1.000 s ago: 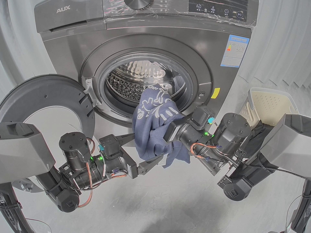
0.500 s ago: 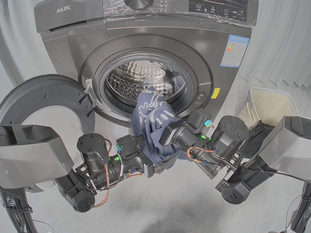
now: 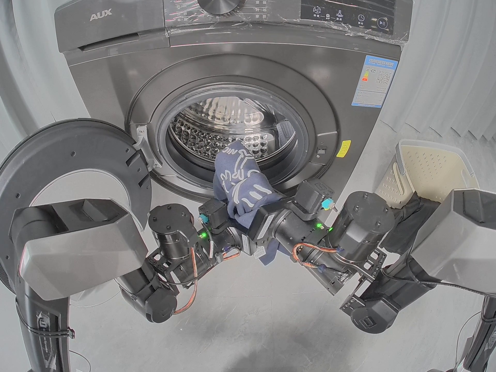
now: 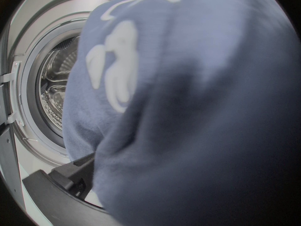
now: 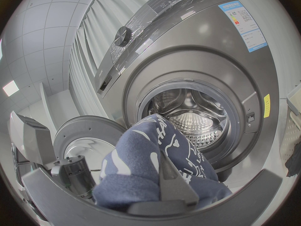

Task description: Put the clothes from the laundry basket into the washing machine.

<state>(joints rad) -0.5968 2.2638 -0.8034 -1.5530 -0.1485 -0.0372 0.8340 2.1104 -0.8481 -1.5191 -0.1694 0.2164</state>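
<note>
Bright even light; glare on drum [image 3: 227, 114]; ceiling panel [image 5: 10, 88] glows; wrist views fisheye, corners dark.

I hold the navy sweatshirt [image 3: 240, 182] with white printed lettering bunched in front of the washing machine [image 3: 232, 78], pinched by my right pincer [image 5: 166, 193]; its top rises against the lower rim of the opening; the round door [image 3: 67, 156] stands swung wide; the cream laundry basket [image 3: 429, 169] stands to the machine's right, dark clothing [image 3: 411, 213] hanging over its edge.
</note>
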